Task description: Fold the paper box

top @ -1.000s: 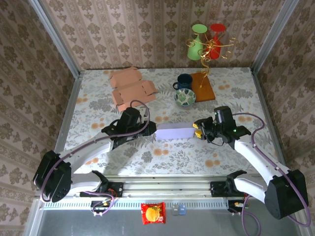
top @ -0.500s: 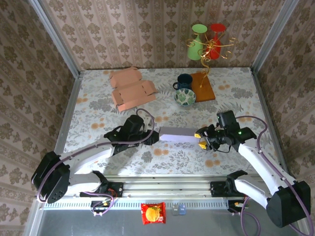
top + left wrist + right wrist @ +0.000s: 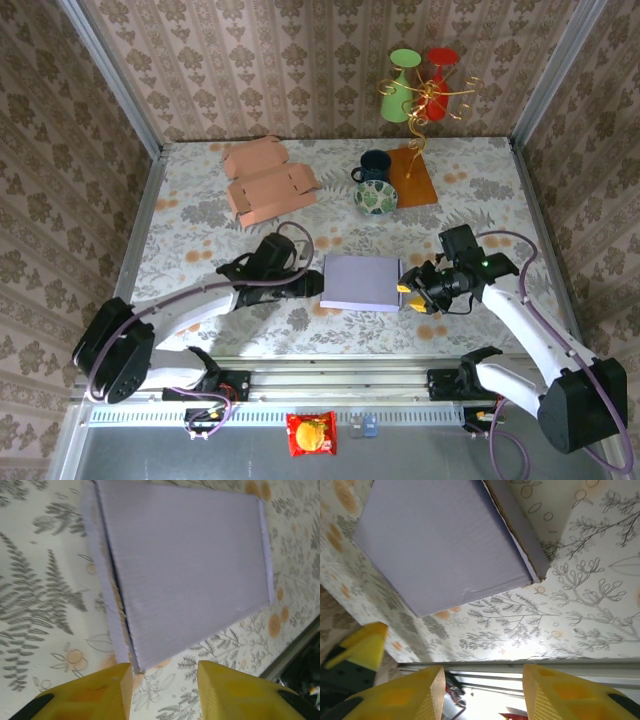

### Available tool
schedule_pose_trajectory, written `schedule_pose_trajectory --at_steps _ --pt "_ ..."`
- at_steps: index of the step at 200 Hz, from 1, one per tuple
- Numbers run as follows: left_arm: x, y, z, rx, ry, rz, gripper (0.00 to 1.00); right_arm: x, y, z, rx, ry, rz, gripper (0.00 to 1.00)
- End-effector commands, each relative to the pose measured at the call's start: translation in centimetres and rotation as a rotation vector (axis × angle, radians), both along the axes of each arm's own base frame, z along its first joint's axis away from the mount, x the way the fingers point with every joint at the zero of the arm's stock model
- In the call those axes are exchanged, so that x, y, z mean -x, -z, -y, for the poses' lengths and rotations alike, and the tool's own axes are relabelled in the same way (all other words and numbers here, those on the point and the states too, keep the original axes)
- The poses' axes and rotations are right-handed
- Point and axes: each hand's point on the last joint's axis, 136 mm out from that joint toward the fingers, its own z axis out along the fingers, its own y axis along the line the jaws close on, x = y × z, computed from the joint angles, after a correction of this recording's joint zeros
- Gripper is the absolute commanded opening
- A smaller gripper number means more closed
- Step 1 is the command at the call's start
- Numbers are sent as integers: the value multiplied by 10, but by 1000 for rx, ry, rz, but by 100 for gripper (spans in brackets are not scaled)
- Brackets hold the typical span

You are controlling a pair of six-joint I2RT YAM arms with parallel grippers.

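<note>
Paper box: laid flat between both grippers.
Left gripper: held parted, empty, at box's 9 o'clock.
Right gripper: parted, empty, at 3 o'clock.

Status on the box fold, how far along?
Done: the lavender box lies closed and flat on the table. In hand: nothing; left gripper and right gripper sit open at its ends. Left: the orange box blank at the back is unfolded, if it counts.
</note>
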Motion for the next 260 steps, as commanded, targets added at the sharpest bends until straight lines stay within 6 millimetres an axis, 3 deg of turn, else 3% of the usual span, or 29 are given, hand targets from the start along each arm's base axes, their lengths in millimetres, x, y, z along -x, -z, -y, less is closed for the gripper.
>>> schedule_pose_trajectory --at_steps 1,37,89,145,172,194,260 --pt "-5 7 2 -9 -12 -129 40 -1 -8 10 101 -147 79 49" --pt "-11 26 14 -54 37 -203 40 -3 -9 11 144 -262 97 52" --pt "-16 44 9 -102 21 -237 36 -8 -21 5 113 -266 132 52" --pt "-12 47 27 -50 24 -251 27 -11 -23 2 92 -243 149 52" --pt "-14 47 44 -17 8 -267 22 -14 -27 4 104 -238 163 51" --pt "-17 46 60 7 1 -270 20 -14 -30 18 186 -226 159 51" --pt "-27 48 130 83 29 -294 16 -18 -61 41 296 -145 246 50"
